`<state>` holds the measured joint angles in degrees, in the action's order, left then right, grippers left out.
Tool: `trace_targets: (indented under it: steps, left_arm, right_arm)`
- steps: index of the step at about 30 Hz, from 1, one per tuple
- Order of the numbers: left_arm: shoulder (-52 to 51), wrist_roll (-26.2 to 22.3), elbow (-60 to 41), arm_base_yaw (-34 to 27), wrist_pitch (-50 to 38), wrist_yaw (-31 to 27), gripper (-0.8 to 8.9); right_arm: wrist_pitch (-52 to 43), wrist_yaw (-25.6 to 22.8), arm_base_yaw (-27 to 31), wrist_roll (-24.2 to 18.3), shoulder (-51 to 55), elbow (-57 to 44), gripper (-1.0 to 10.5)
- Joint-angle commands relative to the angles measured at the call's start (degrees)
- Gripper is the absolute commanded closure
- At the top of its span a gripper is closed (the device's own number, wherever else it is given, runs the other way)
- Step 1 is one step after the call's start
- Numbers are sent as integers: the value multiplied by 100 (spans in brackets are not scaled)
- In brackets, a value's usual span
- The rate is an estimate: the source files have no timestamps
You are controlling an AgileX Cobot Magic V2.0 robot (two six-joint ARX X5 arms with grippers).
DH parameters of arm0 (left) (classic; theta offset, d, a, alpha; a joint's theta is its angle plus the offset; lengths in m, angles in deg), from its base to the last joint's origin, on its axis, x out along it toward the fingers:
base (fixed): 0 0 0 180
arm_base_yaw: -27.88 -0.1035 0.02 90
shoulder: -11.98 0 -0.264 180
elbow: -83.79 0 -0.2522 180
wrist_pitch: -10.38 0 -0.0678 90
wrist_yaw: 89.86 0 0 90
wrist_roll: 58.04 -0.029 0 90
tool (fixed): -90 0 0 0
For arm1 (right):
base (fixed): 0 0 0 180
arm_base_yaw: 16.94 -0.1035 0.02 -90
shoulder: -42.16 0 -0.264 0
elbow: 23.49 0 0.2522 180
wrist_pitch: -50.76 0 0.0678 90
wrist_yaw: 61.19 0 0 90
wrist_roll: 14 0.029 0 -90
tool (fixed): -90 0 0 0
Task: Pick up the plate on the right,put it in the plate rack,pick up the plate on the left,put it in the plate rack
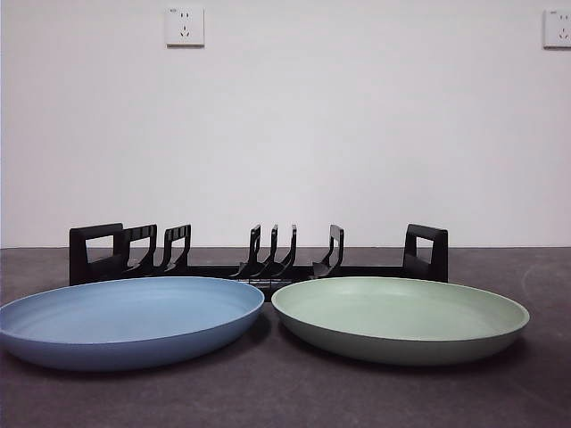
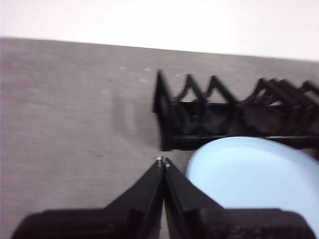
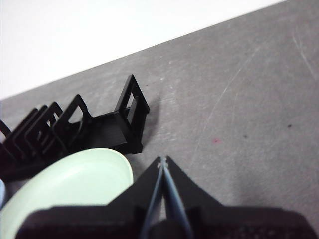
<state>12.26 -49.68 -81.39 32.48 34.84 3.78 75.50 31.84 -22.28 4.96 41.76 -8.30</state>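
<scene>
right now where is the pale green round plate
In the front view the pale green round plate lies flat on the table's right side, beside the blue round plate and just in front of the black plastic plate rack.

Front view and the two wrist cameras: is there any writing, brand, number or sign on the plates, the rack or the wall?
None can be read.
Blue plate: no text.
Green plate: no text.
Plate rack: no label visible.
Wall sockets: only slots, no readable marking.
</scene>
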Motion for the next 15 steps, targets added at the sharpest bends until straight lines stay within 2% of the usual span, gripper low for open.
trace_targets:
  steps: [1, 8, 15]
  left_arm:
    - [-15, 568, -26, -20, 85, 380, 819]
    - [116, 815, 271, -20, 96, 483, 819]
    - [949, 811, 920, -20, 70, 546, 819]
  right_arm:
    - [-17, 11, 0, 422, 0, -70, 951]
    - [-17, 4, 2, 417, -498, 297, 957]
    - [-20, 22, 2, 356, -1825, 1032, 957]
